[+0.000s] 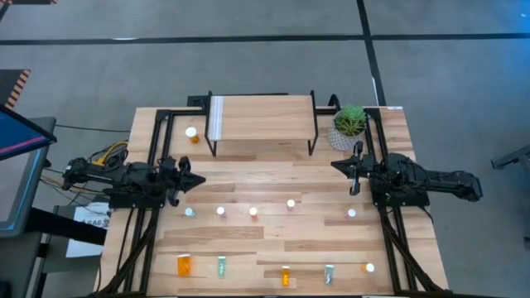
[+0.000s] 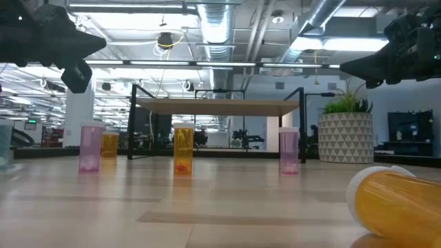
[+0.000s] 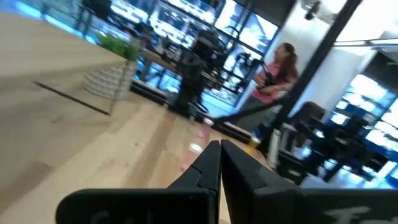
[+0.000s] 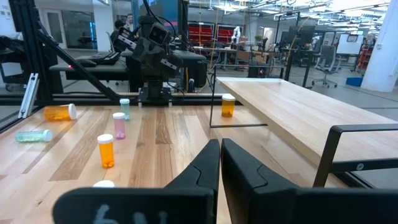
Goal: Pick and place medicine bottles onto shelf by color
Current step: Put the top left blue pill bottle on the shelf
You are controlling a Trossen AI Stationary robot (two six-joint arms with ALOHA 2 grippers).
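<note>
The shelf (image 1: 261,112), a light wood plank on thin black legs, stands at the table's far middle with nothing on its top. One orange medicine bottle (image 1: 192,134) stands upright on the table by its left legs. A row of upright bottles (image 1: 253,212) crosses the middle of the table. Several more sit near the front edge, among them an orange one (image 1: 184,266) and a green one (image 1: 222,266) lying on their sides. My left gripper (image 1: 199,180) is shut above the left side, pointing level toward the right. My right gripper (image 1: 335,165) is shut above the right side and faces it.
A potted green plant (image 1: 349,124) in a patterned white pot stands at the far right, beside the shelf's right legs. Black frame rails (image 1: 149,149) run along both table sides. Bare tabletop lies between the two grippers. A person (image 3: 277,74) stands in the room beyond the table.
</note>
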